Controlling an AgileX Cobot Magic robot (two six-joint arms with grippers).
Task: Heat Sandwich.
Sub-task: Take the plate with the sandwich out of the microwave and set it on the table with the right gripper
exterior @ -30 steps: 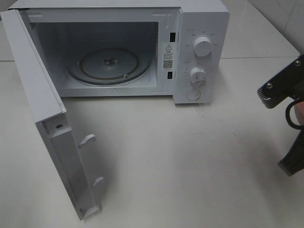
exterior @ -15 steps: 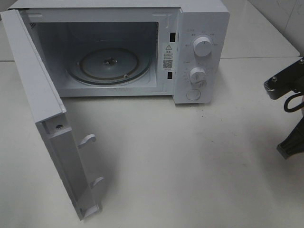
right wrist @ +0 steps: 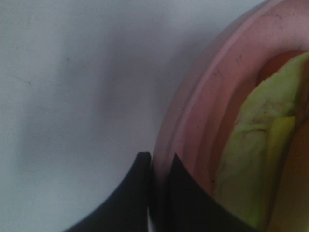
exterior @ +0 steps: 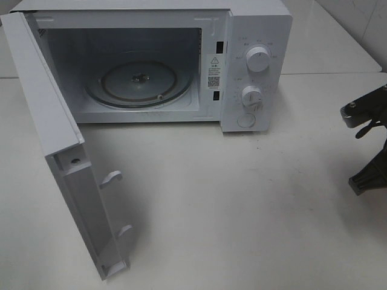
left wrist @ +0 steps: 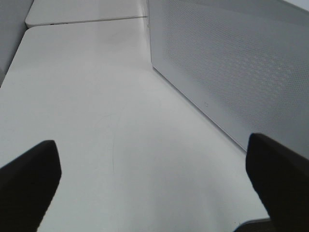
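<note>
Right gripper (right wrist: pixel 157 193) clamped on pink plate (right wrist: pixel 203 96) rim (sandwich (right wrist: pixel 256 140) on plate); left gripper (left wrist: pixel 154 188) wide open, empty.

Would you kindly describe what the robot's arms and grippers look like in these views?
The right arm shows at the edge of the exterior high view as dark grey-black angular brackets with small silver screws and a thin black cable loop. The left gripper has broad, matte black fingers with tapered, rounded tips. The right gripper has black fingers with a curved outer edge. No markings are visible.
</note>
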